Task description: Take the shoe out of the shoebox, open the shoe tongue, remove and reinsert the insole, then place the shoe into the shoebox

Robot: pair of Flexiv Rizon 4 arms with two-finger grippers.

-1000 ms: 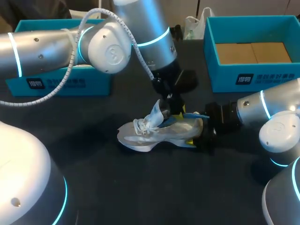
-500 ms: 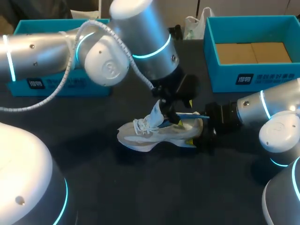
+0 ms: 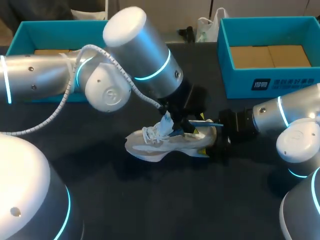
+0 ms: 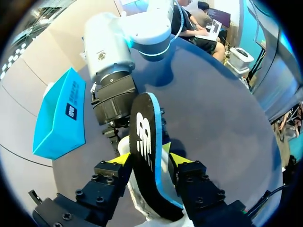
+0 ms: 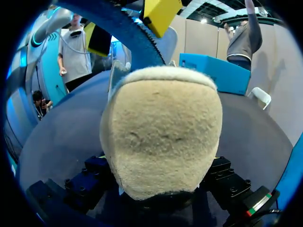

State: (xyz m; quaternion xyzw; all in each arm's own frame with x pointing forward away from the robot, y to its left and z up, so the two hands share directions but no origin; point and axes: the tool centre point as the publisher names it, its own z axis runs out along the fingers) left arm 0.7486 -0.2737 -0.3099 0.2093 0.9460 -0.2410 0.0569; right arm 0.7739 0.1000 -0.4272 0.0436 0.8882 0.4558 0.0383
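A white and grey shoe (image 3: 165, 144) lies on its sole on the dark table, toe to the left, tongue and laces raised. My left gripper (image 3: 181, 127) hangs over the shoe's opening. In the left wrist view its yellow-tipped fingers (image 4: 122, 160) press both edges of the black, blue-rimmed insole (image 4: 144, 142), whose front end goes down into the shoe. My right gripper (image 3: 216, 144) is at the heel, with the beige heel (image 5: 161, 127) filling the space between its fingers and touching both. The insole's blue edge (image 5: 128, 40) rises above the heel.
One teal shoebox (image 3: 265, 85) with a cardboard bottom stands at the back right. A second teal box (image 3: 30, 30) sits at the back left, partly behind my left arm. Bare dark table lies in front of the shoe.
My left arm's wrist has swung lower and leftward while its gripper stays over the shoe's opening. The shoe and the right arm have not moved.
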